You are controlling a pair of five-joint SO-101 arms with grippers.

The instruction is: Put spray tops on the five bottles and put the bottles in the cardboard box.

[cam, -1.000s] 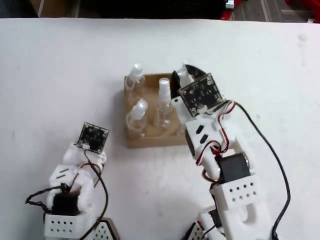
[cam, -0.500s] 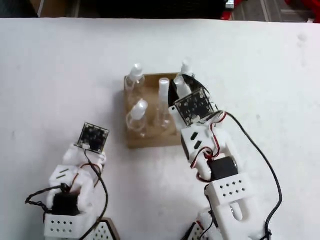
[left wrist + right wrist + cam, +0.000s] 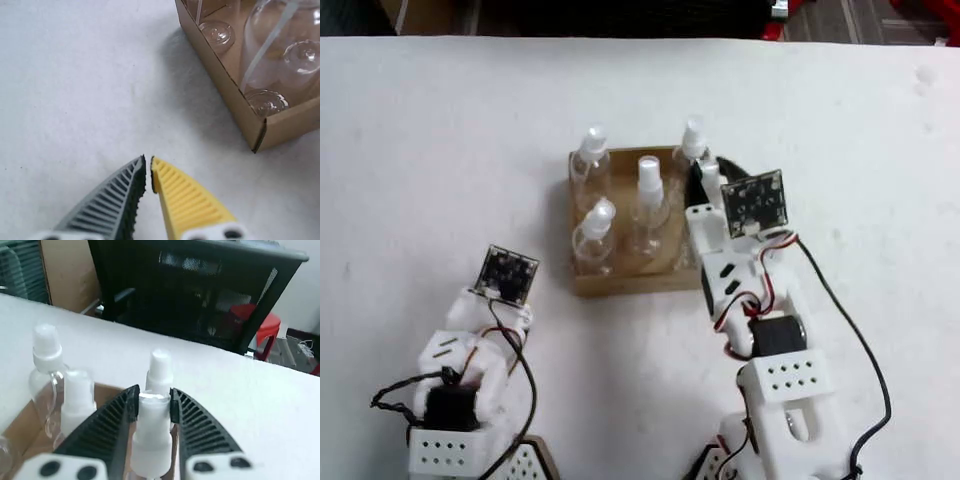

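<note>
The left tool (image 3: 148, 162) is closed, its grey and yellow jaws meeting at the tips with nothing between them, low over the bare white table (image 3: 75, 75). Ahead of it, off toward the right arm, lies a corner of the one cardboard box (image 3: 225, 85). Over the box's wall three round bottle bases (image 3: 267, 102) can be counted. The right tool (image 3: 154, 400) is clamped on one spray top (image 3: 150, 432), with a black jaw pressed to either side of its white collar; the jaws cover the bottle under it. Just beyond the tips stands a second top (image 3: 160, 367). On the side toward the left arm rise two more tops, a nearer top (image 3: 77, 395) and a farther top (image 3: 46, 345). That makes four white tops in front of this tool, with brown box floor showing below them. From above, four clear bottles (image 3: 647, 195) wearing tops can be counted. Three of them stand inside the box to the left of the right tool, and one is at the box's far corner just past the tool's tips. Whether a fifth stands under the tool cannot be told from there. Farthest off, past the table edge, are one black mesh chair (image 3: 200, 285) and one red stool (image 3: 260, 320).
</note>
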